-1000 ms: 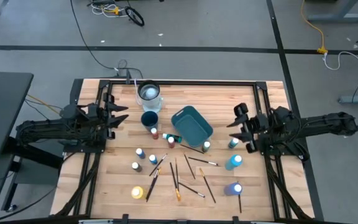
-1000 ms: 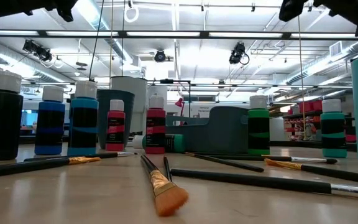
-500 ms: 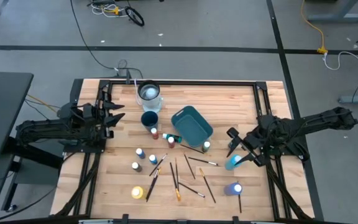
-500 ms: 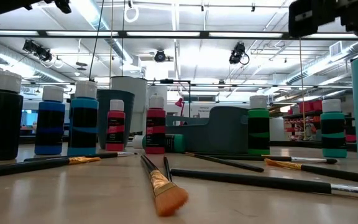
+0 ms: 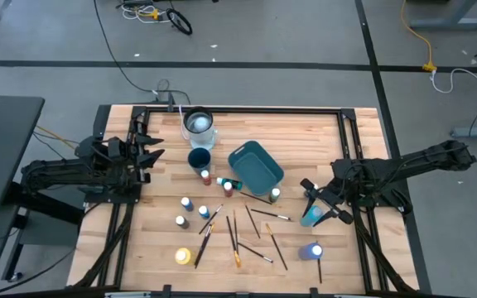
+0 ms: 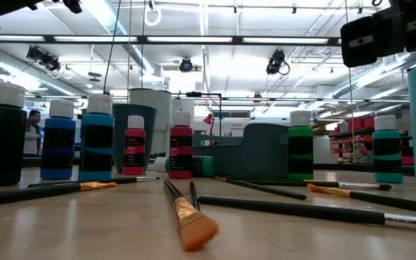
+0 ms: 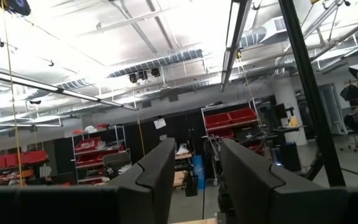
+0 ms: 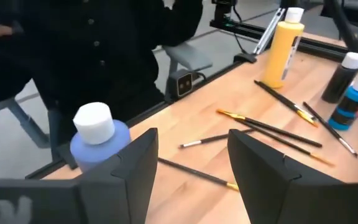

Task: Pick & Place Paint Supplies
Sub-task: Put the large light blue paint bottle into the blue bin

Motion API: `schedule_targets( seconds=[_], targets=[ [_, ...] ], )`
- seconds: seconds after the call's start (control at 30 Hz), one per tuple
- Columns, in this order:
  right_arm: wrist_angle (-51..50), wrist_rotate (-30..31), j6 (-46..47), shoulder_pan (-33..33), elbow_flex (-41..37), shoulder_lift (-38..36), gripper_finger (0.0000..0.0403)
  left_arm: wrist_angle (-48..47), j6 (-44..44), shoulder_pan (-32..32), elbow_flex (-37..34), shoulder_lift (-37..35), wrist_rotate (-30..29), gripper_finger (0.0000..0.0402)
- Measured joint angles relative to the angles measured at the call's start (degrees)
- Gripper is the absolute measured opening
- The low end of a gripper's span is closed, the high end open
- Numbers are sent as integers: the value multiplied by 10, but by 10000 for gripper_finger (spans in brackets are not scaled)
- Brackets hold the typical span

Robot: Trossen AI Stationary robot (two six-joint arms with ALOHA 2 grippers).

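My right hand (image 5: pixel 320 207) hangs with its fingers apart, holding nothing, directly above the teal paint bottle (image 5: pixel 309 217) standing on the worktop (image 5: pixel 305 132), with a pale blue bottle (image 8: pixel 97 138) just past my fingers. I judge this the approach for a pick: next I should drop straight down until the fingers straddle the bottle, then close. My left hand (image 5: pixel 150 154) waits, fingers apart and empty.

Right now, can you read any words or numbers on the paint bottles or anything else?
Only the word "Equipment" can be read, on a sign in the background.
Red paint bottle: its label has marks, too blurred to read.
Small red bottle: label too small to read.
Yellow bottle: no lettering shows.
Shelves of red bins in the room: no readable signs.
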Motion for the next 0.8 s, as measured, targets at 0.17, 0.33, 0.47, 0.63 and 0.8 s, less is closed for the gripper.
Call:
schedule_targets(
  seconds=[0.17, 0.33, 0.47, 0.63, 0.8],
  targets=[
    [-38, 3, -9, 0, 0, 0, 190, -1, 2, 0, 0, 0, 0, 137],
    [-49, 4, -8, 0, 0, 0, 170, -5, 2, 0, 0, 0, 0, 137],
    [-49, 5, -9, 0, 0, 0, 148, -7, 2, 0, 0, 0, 0, 137],
    [-60, 5, -9, 0, 0, 1, 107, -8, 2, 0, 0, 0, 0, 137],
    [-55, 13, -11, 0, 1, 14, 97, -8, -8, 0, 0, 0, 0, 137]
  ],
)
